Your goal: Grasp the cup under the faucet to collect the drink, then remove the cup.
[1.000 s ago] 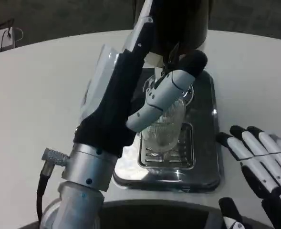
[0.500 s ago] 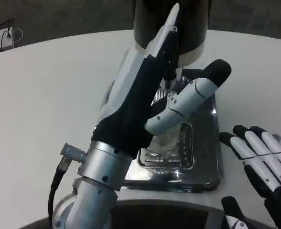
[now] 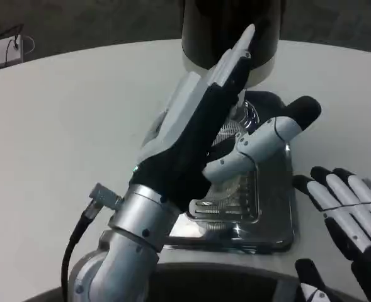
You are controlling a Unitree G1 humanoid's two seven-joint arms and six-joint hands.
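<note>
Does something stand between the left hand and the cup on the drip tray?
Nothing visible does. The left hand hangs over the drip tray before the dispenser. The hand itself hides part of the cup, so a grip cannot be told.

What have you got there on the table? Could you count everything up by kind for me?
Robot hands: 2, the left hand and the right hand
Drink dispensers: 1
Metal drip trays: 1
Cups: 1, clear, partly behind the left hand
Total: 5 things seen
</note>
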